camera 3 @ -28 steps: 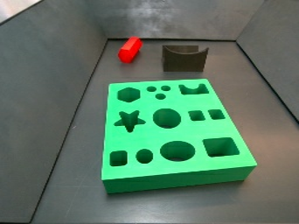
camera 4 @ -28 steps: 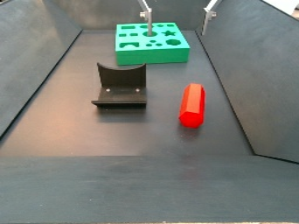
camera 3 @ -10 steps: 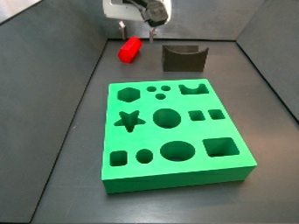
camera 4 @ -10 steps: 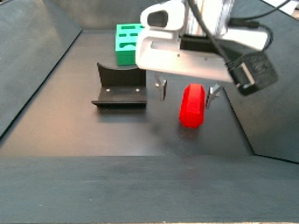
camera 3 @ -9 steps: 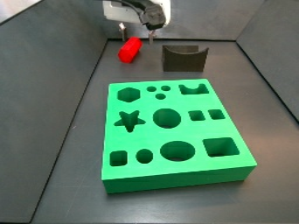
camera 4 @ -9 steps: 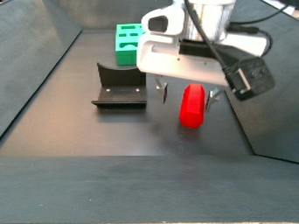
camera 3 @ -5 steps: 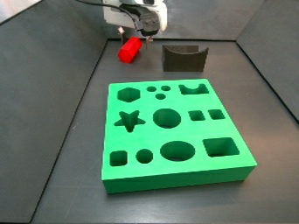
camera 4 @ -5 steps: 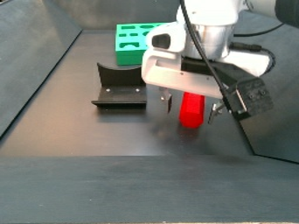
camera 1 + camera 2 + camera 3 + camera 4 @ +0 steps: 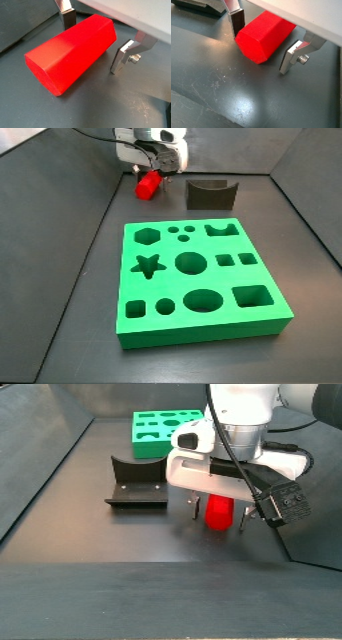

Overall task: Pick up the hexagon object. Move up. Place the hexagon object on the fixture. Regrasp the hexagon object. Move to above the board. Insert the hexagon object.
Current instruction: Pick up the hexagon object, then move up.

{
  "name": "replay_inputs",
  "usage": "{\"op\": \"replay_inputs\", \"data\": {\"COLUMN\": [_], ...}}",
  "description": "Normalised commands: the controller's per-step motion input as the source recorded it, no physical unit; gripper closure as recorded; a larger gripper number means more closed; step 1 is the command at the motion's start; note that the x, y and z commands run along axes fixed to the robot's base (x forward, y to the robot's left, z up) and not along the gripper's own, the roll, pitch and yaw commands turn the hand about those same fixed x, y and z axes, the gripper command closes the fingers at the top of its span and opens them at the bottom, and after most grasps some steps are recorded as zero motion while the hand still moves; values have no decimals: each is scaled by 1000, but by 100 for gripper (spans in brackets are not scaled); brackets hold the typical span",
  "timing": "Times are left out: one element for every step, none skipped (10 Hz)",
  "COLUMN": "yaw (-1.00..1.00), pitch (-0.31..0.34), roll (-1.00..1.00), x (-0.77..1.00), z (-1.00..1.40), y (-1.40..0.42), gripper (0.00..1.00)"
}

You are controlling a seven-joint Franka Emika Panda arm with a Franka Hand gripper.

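pincer (image 9: 97,42): low at the floor, fingers (image 9: 288,59) spread either side of the peg, gaps showing, released | peg (image 9: 70,52): lying flat on the floor, beside fixture (image 9: 136,483) | board (image 9: 198,280): well apart

1. The hexagon object (image 9: 264,36) lies flat on the dark scuffed floor (image 9: 218,95), bright red, with one hexagonal end face turned toward the camera.
2. The gripper (image 9: 263,42) sits low right over it, jaws spread, with a silver finger (image 9: 236,21) on one side and another (image 9: 291,57) on the opposite side.
3. The pads don't actually touch the red sides, both stand clear of them.
4. A bit of the dark fixture (image 9: 201,6) peeks in at a corner.
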Motion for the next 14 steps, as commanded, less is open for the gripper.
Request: {"op": "replay_inputs", "data": {"yaw": [0, 0, 0, 0, 0, 0, 0, 0, 0, 0, 0, 0, 14, 6], "pitch": [0, 0, 0, 0, 0, 0, 0, 0, 0, 0, 0, 0, -9, 35], "roll": [0, 0, 0, 0, 0, 0, 0, 0, 0, 0, 0, 0, 14, 21], "x": [0, 0, 0, 0, 0, 0, 0, 0, 0, 0, 0, 0, 36, 14], "z": [0, 0, 0, 0, 0, 0, 0, 0, 0, 0, 0, 833, 832, 706], "y": [0, 0, 0, 0, 0, 0, 0, 0, 0, 0, 0, 0, 53, 49], "gripper": [100, 100, 100, 100, 100, 100, 100, 100, 100, 100, 100, 100, 100, 100]}}
